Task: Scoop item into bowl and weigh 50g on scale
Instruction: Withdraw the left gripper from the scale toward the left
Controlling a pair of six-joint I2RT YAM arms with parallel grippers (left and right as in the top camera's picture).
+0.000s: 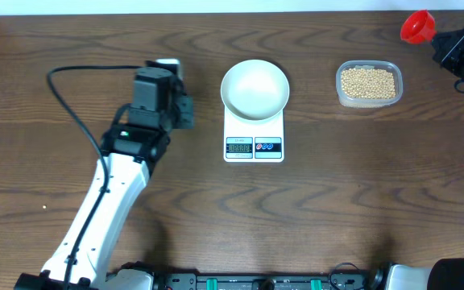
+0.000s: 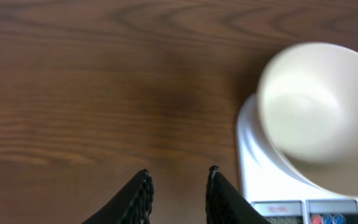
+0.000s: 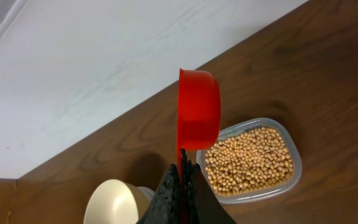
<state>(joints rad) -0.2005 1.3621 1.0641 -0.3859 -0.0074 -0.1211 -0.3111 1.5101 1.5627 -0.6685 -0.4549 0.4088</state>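
Note:
The white bowl [image 1: 254, 87] stands empty on the white scale [image 1: 254, 133], mid-table. Tan beans [image 1: 368, 83] fill a clear tub [image 1: 341, 97] to its right. My right gripper [image 3: 182, 165] is shut on the handle of a red scoop [image 3: 199, 109], held empty in the air above the table's far right corner, behind the tub; the beans [image 3: 247, 158] lie lower down, in front of it. My left gripper [image 2: 179, 171] stands open with nothing between its fingers, over bare wood left of the bowl [image 2: 319, 106] and scale [image 2: 253, 168].
The left arm [image 1: 111, 185] reaches in diagonally from the front left, with a black cable [image 1: 71, 97] looping beside it. The table's far edge meets a white surface [image 3: 104, 62] behind the scoop. Bare wood lies in front of the scale.

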